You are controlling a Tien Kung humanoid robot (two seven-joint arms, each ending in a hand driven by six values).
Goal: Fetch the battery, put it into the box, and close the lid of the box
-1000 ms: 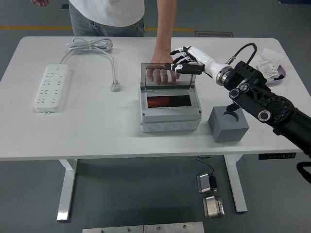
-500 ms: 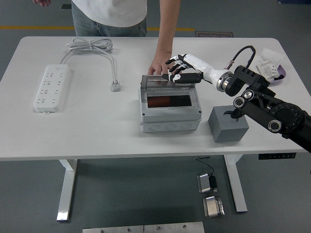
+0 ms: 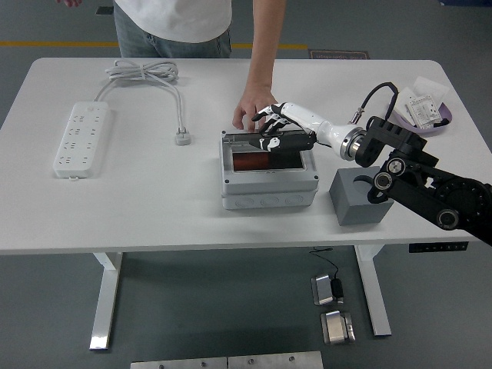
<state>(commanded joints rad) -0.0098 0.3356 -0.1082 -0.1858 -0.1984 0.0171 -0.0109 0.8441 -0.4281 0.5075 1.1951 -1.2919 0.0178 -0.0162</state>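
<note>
The grey box (image 3: 269,192) stands mid-table, and through its opening shows the dark red battery (image 3: 247,163) lying inside. Its clear lid (image 3: 240,143) is tilted low over the opening, almost flat. My right hand (image 3: 278,135) rests on top of the lid with its fingers stretched out, pressing on it and grasping nothing. Just behind the box, a person's hand (image 3: 250,113) rests on the table at the hinge side. My left arm is out of view.
A grey block (image 3: 360,198) with a round hole stands right of the box, under my right forearm. A white power strip (image 3: 81,137) and its cable plug (image 3: 182,138) lie at the left. A plastic bag (image 3: 427,110) sits at the far right.
The lid has swung from upright down to nearly flat over the box, with my right hand following it down and toward me. The person's hand stayed behind the box.
</note>
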